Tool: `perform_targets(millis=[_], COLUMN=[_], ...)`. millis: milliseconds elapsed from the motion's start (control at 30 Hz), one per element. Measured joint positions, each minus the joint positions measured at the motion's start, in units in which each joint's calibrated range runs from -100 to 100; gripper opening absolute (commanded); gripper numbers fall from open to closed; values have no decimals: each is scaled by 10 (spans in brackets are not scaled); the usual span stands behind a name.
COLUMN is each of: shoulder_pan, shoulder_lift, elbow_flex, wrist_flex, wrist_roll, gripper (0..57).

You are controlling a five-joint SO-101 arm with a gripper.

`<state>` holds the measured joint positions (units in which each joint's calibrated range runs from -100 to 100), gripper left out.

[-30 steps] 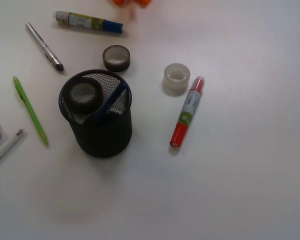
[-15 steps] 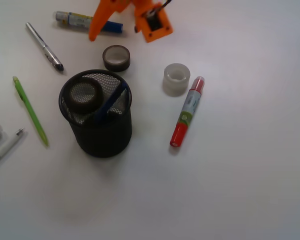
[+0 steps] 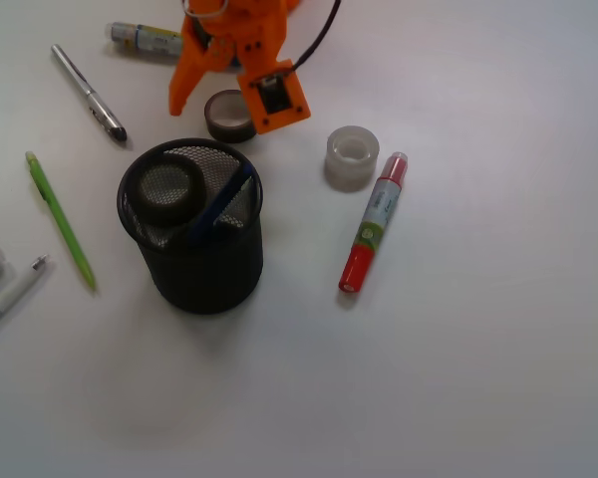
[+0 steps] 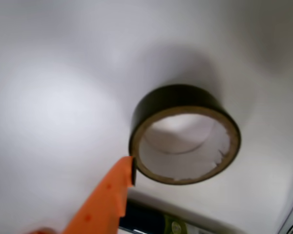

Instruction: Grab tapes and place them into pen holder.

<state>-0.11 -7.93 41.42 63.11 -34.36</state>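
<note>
Hand: had descended over the dark tape, jaws spread open around it.
Pen holder: unmoved.

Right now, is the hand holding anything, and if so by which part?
Nothing is held. The hand is open around the dark tape, which lies flat on the table; one fingertip is at its outer rim, not clamped.
</note>
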Motion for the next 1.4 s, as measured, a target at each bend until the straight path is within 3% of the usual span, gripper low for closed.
perform_targets(millis=[467, 933, 1400], shoulder_pan=[30, 26, 19], shoulder_lift=[79, -76, -81], elbow_flex=[-79, -30, 69], wrist_flex=[45, 87, -24], wrist_roll=[18, -10, -13], gripper=[380, 382, 386])
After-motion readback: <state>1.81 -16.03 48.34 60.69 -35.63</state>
